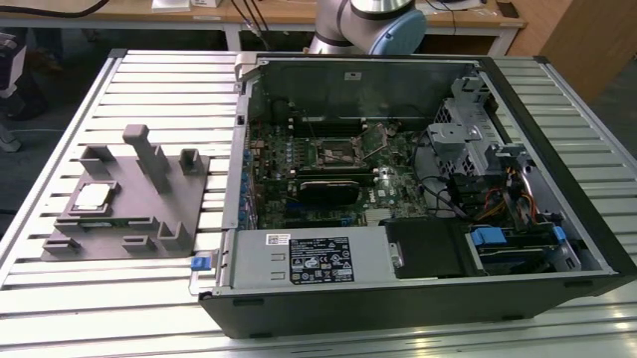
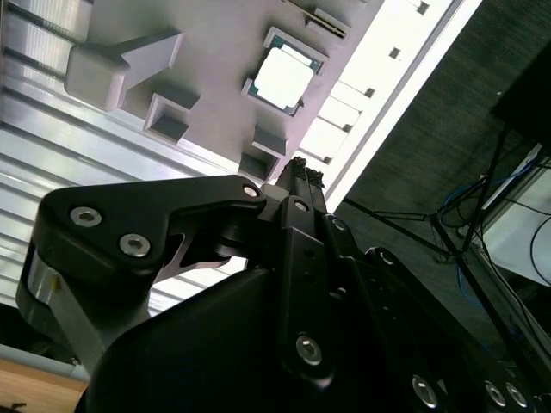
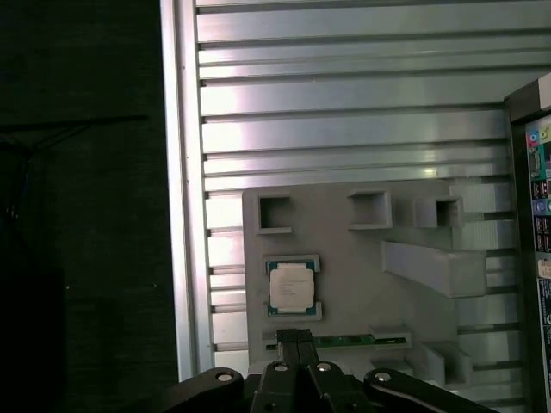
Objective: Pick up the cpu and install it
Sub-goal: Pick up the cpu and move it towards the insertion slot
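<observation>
The cpu is a small pale silver square lying flat in a pocket of the grey plastic fixture, on the exterior view's left. It lies uncovered in both wrist views. My gripper hangs well above the fixture, apart from the cpu, with its black fingertips pressed together and nothing between them; it is also in the second wrist view. The dark square socket sits on the motherboard inside the open computer case.
The fixture has upright blocks close to the cpu pocket. A green strip lies in a fixture slot. The slatted metal table ends just beyond the fixture. Drive cages and cables crowd the case.
</observation>
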Motion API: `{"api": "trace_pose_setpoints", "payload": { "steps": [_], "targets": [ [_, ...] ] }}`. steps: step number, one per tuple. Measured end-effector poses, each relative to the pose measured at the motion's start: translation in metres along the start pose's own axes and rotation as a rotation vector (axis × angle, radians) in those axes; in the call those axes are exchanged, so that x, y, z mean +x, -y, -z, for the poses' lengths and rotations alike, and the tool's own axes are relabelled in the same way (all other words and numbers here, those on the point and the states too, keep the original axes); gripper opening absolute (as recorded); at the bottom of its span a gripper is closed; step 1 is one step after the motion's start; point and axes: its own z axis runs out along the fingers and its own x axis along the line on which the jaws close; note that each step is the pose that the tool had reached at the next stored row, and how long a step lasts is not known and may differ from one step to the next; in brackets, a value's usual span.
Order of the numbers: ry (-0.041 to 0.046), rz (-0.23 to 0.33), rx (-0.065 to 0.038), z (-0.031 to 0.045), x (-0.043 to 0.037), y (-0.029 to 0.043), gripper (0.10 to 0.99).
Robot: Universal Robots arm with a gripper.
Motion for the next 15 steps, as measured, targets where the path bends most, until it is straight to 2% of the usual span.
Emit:
{"api": "trace_pose_setpoints", "payload": {
  "steps": [11,12,13,14,15],
  "targets": [
    [-0.0003,0.000,0.000,-0.0067,0.0001,0.0003,0.114],
    [-0.0005,0.000,0.000,-0.0071,0.0001,0.0003,0.169],
    [-0.0004,0.000,0.000,-0.0076,0.0002,0.0003,0.169],
    [-0.0005,0.000,0.000,-0.0080,0.0002,0.0003,0.231],
    [-0.0005,0.000,0.000,-0.0086,0.0002,0.0004,0.231]
  ]
}}
